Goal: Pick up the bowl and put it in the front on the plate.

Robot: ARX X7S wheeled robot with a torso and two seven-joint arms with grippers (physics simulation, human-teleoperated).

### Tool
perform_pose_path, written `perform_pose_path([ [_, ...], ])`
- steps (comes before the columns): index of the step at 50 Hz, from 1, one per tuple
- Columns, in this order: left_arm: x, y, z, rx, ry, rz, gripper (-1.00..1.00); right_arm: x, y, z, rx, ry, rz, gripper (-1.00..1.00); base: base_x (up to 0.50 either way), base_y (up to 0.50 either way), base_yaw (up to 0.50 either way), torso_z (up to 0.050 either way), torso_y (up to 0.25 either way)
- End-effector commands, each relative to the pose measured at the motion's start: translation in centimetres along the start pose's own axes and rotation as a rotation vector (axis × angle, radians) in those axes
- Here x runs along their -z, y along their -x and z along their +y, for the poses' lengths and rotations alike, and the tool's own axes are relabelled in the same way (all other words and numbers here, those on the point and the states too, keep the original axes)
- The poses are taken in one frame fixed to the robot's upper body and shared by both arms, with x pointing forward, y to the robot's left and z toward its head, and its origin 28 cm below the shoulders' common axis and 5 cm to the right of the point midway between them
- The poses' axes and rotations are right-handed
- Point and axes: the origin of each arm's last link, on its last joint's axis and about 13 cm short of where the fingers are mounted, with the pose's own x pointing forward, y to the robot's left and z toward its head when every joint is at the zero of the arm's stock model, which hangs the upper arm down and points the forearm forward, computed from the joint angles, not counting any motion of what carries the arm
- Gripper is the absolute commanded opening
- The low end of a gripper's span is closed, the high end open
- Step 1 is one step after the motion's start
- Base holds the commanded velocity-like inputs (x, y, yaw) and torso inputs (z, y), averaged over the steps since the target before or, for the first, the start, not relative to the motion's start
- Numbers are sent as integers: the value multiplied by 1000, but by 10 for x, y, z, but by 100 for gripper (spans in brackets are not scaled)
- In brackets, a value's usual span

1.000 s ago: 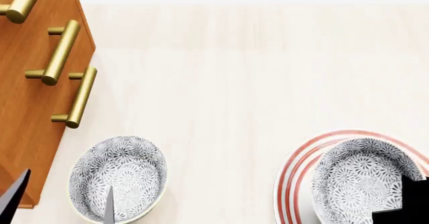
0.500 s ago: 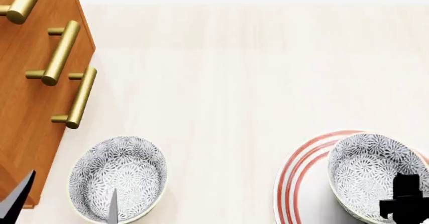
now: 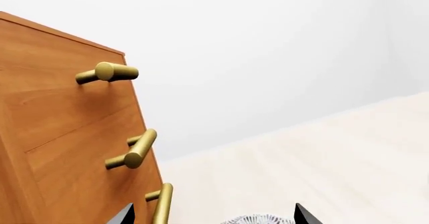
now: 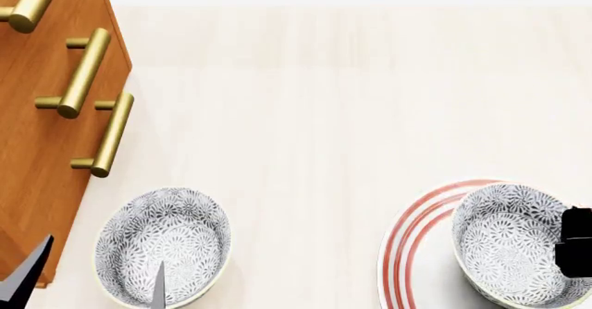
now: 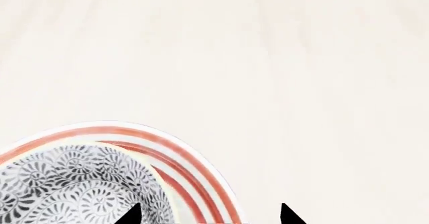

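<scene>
I see the bowl [image 4: 511,245] sitting on the plate [image 4: 414,252], toward the plate's right half. In my right wrist view the bowl [image 5: 74,184] lies beside one fingertip [image 5: 130,215] of the right gripper [image 5: 208,215], and the plate's red-ringed rim [image 5: 201,184] passes through the gap between the two tips. The tips stand wide apart and hold nothing; the bowl is not between them. In the head view only a dark part of this gripper [image 4: 575,250] shows, at the bowl's right edge.

A second patterned bowl [image 4: 163,243] stands on the pale table [image 4: 315,115], well apart from the plate. The left gripper [image 3: 211,216] has its fingertips spread over this bowl's rim [image 3: 258,219], gripping nothing. Just beside it is a wooden cabinet [image 4: 41,136] with brass handles [image 4: 111,134].
</scene>
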Motion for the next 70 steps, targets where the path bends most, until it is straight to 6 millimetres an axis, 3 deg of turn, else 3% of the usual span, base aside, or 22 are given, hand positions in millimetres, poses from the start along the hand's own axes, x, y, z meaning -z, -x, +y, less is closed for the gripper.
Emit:
perform_pose_path([
  [1, -2, -2, 1, -8, 12, -18, 100, -21, 14, -10, 30, -11, -85, 100, 0, 0, 0, 0, 0],
  [7, -3, -2, 2, -11, 13, -18, 100, -34, 36, -15, 39, -52, -188, 100, 0, 0, 0, 0, 0],
  [13, -3, -3, 3, -18, 11, -22, 100, -48, 62, -4, -49, -84, -333, 100, 0, 0, 0, 0, 0],
  [22, -2, -5, 6, -36, 7, -20, 100, -41, 62, 9, -21, -249, -627, 100, 0, 0, 0, 0, 0],
  [26, -3, -6, 9, -50, 0, -23, 100, -20, 62, 22, -15, -314, -866, 100, 0, 0, 0, 0, 0],
  [30, -3, -7, 11, -66, -6, -25, 100, -12, 66, 24, -42, -447, -964, 100, 0, 0, 0, 0, 0],
  [33, -4, -8, 13, -79, -10, -29, 100, -4, 62, 32, -42, -417, -995, 100, 0, 0, 0, 0, 0],
  [36, -5, -8, 15, -98, -17, -40, 100, 10, 60, 45, -71, -427, -1026, 100, 0, 0, 0, 0, 0],
  [39, -8, -9, 18, -123, -23, -56, 100, 33, 63, 45, 25, -441, -1054, 100, 0, 0, 0, 0, 0],
  [40, -8, -9, 18, -127, -23, -59, 100, 17, 68, 39, 49, -438, -1160, 100, 0, 0, 0, 0, 0],
  [51, -11, -8, 24, -161, -47, -77, 100, 55, 69, 65, 77, -299, -1240, 100, 0, 0, 0, 0, 0],
  [60, -13, -10, 31, -205, -64, -92, 100, 53, 82, 68, 134, -235, -1355, 100, 0, 0, 0, 0, 0],
  [70, -16, -4, 43, -320, -67, -143, 100, 73, 68, 96, 162, -202, -1410, 100, 0, 0, 0, 0, 0],
])
